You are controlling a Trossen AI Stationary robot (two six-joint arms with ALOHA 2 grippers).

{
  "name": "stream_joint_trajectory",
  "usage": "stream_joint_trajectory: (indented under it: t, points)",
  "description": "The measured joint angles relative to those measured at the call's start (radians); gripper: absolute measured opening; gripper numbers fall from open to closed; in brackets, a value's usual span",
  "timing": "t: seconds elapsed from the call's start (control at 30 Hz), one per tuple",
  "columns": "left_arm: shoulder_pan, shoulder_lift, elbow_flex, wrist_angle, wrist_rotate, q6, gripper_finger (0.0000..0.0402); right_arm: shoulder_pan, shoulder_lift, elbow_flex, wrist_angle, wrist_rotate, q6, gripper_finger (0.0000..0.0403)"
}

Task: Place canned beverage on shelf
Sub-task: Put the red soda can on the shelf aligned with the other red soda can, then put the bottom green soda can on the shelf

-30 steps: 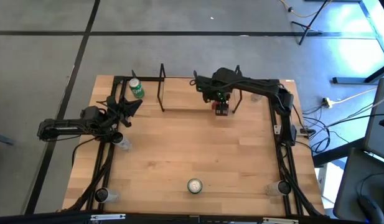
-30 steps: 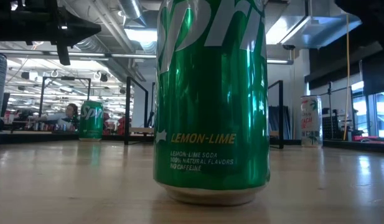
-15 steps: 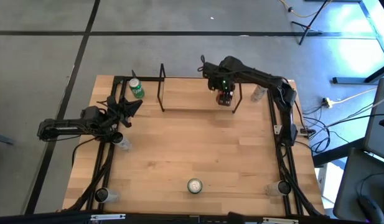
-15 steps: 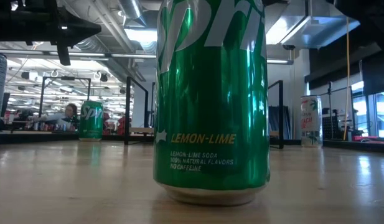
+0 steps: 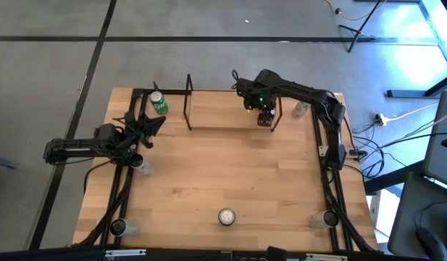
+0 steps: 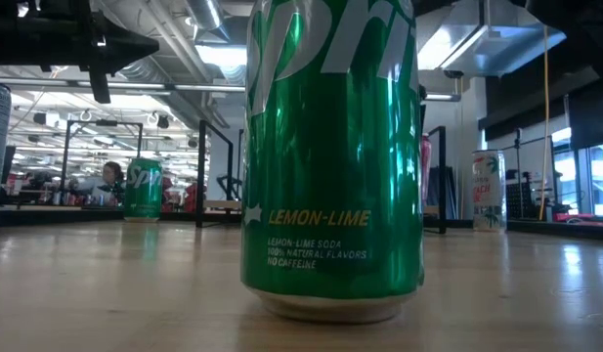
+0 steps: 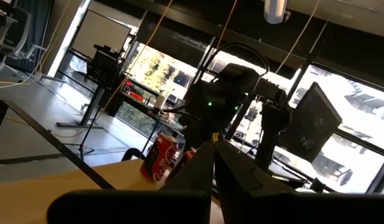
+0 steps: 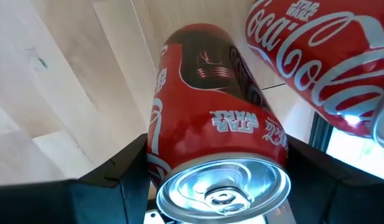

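My right gripper (image 5: 264,116) is shut on a red Coca-Cola can (image 8: 210,130) over the right end of the shelf (image 5: 230,110), a low wooden board between black upright frames (image 5: 188,101). A second red Coca-Cola can (image 8: 316,56) stands close beside the held one and also shows in the left wrist view (image 7: 159,159). My left gripper (image 5: 152,125) waits shut and empty at the table's left, near a green Sprite can (image 5: 159,104) standing on the table. Another green Sprite can (image 5: 227,216) stands near the front edge and fills the low view (image 6: 330,156). My right gripper pinches the red can's side wall just below its top rim (image 8: 155,155) between its two fingers (image 8: 117,180), one on each side. The fingers come from above, pointing down. The can hangs roughly upright, its silver top toward the wrist; whether its bottom touches the shelf board, I cannot tell.
Pale drink cans stand at the table's left (image 5: 141,165), near-left corner (image 5: 118,226), near-right corner (image 5: 321,217) and far right (image 5: 301,109). A white-and-red can (image 6: 489,191) shows at the right in the low view. The wide middle of the wooden tabletop (image 5: 230,167) is bare.
My right gripper has gone toward the table's far edge and a little to the right with the red can, from just in front of the shelf to over its right end. The left arm and both green cans have kept still.
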Motion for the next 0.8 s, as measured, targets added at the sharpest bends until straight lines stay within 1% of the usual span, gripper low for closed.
stream_joint_trajectory:
  t: [0.23, 0.27, 0.33, 0.47, 0.53, 0.67, 0.73, 0.8]
  points:
    - [0.000, 0.000, 0.000, 0.000, 0.000, 0.007, 0.0010, 0.003, 0.002, 0.010, 0.008, 0.004, 0.001, 0.0259]
    - [0.000, 0.000, 0.000, 0.000, 0.000, 0.007, 0.0010, 0.003, 0.002, 0.010, 0.008, 0.004, 0.001, 0.0265]
    - [0.000, 0.000, 0.000, 0.000, 0.000, 0.007, 0.0010, 0.003, 0.003, 0.010, 0.014, 0.004, 0.002, 0.0295]
    - [0.000, 0.000, 0.000, 0.000, 0.000, 0.007, 0.0010, 0.004, 0.003, 0.010, 0.025, 0.002, 0.014, 0.0371]
    - [0.000, 0.000, 0.000, 0.000, 0.000, 0.007, 0.0010, 0.004, -0.011, 0.010, 0.029, -0.005, 0.015, 0.0387]
    - [0.000, 0.000, 0.000, 0.001, 0.000, 0.007, 0.0010, 0.013, -0.062, 0.010, 0.013, -0.016, 0.028, 0.0369]
    - [0.000, 0.000, 0.000, 0.007, 0.000, 0.006, 0.0010, 0.030, -0.099, 0.010, 0.019, -0.055, 0.062, 0.0358]
    - [0.000, 0.000, 0.000, 0.023, 0.005, 0.006, 0.0010, 0.061, -0.149, 0.010, 0.017, -0.117, 0.106, 0.0349]
